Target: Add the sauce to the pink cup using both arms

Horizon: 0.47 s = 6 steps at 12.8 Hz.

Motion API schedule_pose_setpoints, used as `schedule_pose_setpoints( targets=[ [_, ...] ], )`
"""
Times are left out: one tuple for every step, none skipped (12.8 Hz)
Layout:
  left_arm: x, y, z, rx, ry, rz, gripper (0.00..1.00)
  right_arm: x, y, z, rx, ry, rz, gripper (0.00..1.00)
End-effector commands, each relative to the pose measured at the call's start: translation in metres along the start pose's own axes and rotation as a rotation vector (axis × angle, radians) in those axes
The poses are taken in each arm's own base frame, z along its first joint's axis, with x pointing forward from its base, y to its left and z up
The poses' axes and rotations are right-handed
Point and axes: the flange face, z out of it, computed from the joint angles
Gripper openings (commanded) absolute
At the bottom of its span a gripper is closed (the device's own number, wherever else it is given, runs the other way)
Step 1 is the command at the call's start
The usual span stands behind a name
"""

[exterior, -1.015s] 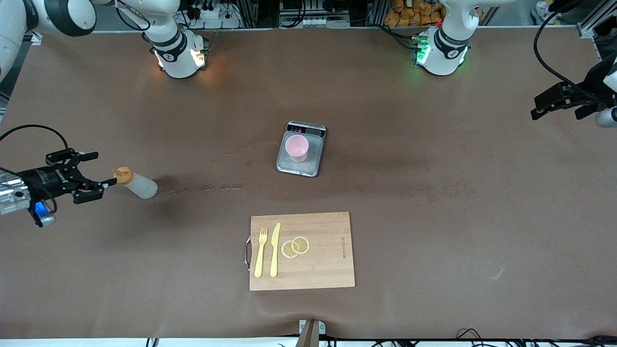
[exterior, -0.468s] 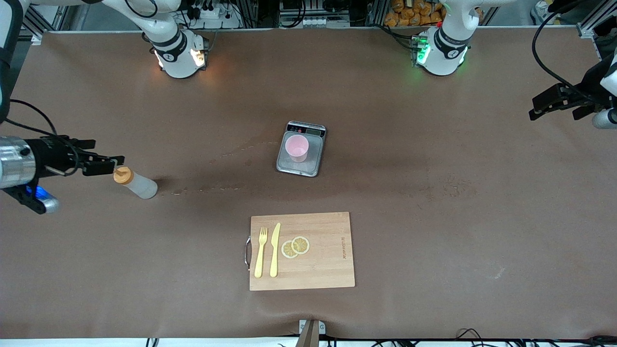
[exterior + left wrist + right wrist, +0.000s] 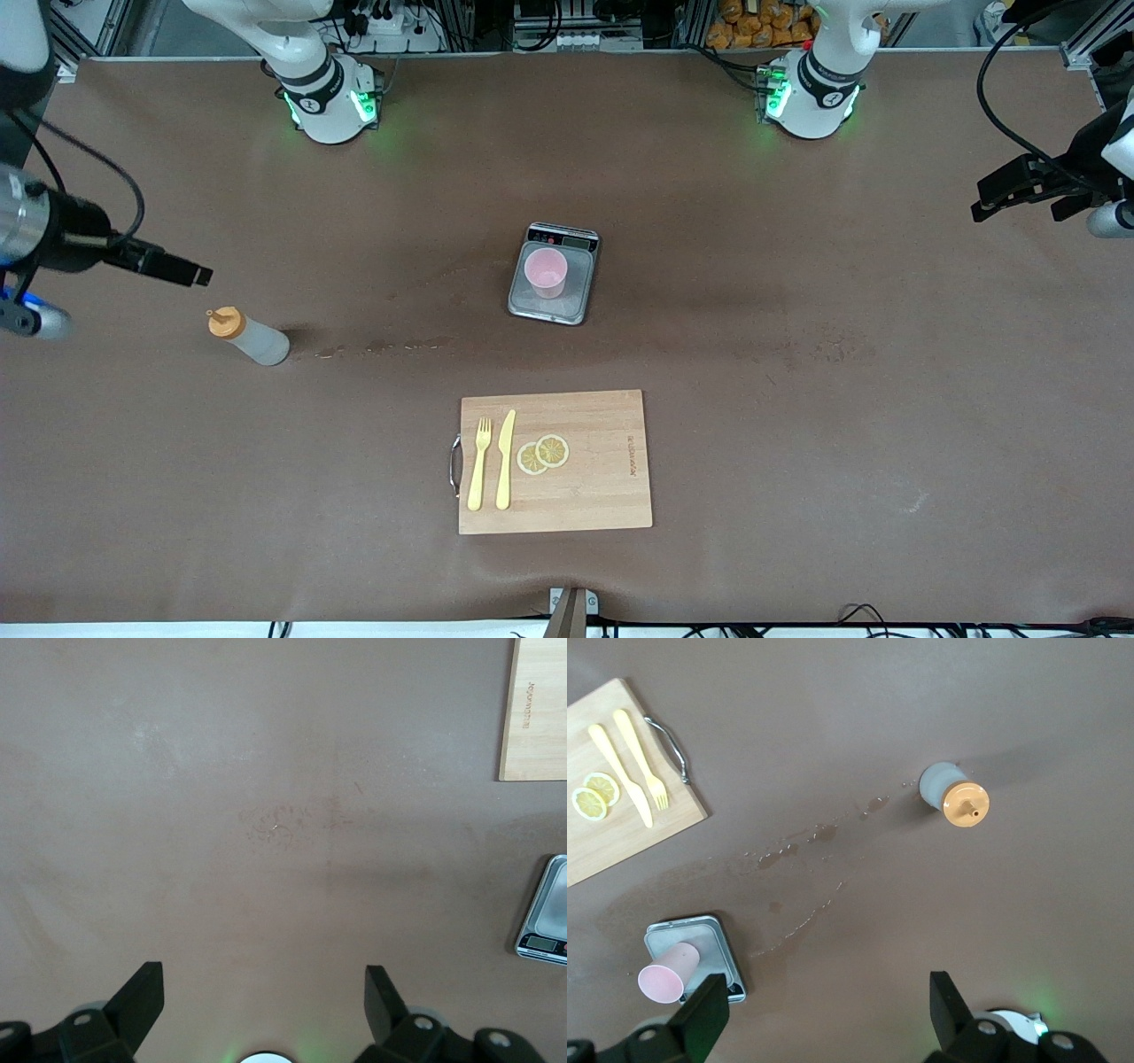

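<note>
We are pulling our right gripper (image 3: 182, 270) up and away from the sauce bottle (image 3: 252, 338). A second ago its spread fingers were level with the orange cap; now they are hanging over bare table above the bottle, wide apart and holding nothing. The light on the right arm's base has also gone from orange to green. We are reading this as a release or a grasp given up. It would fit a bottle just set back down as well as one not yet gripped, and we cannot tell whether the pink cup (image 3: 545, 271) holds any sauce.

The bottle is standing free on the table toward the right arm's end, well apart from the cup. Its long axis is upright and its nozzle is pointing straight up. The cup is sitting on the scale (image 3: 576, 306) mid-table.

Our left gripper (image 3: 1019, 186) is waiting over the left arm's end of the table, its fingers spread on nothing.
</note>
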Motion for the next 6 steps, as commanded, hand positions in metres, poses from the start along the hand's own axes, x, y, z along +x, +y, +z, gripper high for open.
schedule_pose_setpoints(
  targets=[
    [-0.005, 0.0, -0.004, -0.011, 0.013, -0.013, 1.0, -0.025, 0.002, 0.006, -0.022, 0.049, -0.125, 1.0],
    [-0.005, 0.0, -0.004, -0.011, 0.013, -0.013, 1.0, -0.021, 0.007, 0.001, -0.012, 0.07, -0.171, 1.0],
    [-0.006, 0.0, -0.005, -0.011, 0.015, -0.013, 1.0, -0.021, 0.011, -0.002, -0.01, 0.08, -0.182, 1.0],
    [-0.006, 0.001, -0.005, -0.011, 0.015, -0.012, 1.0, -0.025, 0.014, -0.005, -0.009, 0.088, -0.183, 1.0],
    [-0.006, 0.001, -0.005, -0.011, 0.015, -0.012, 1.0, -0.028, 0.015, -0.003, -0.014, 0.104, -0.182, 1.0],
    [-0.006, 0.001, -0.005, -0.011, 0.015, -0.012, 1.0, -0.028, 0.017, 0.001, -0.023, 0.113, -0.186, 1.0]
  ],
)
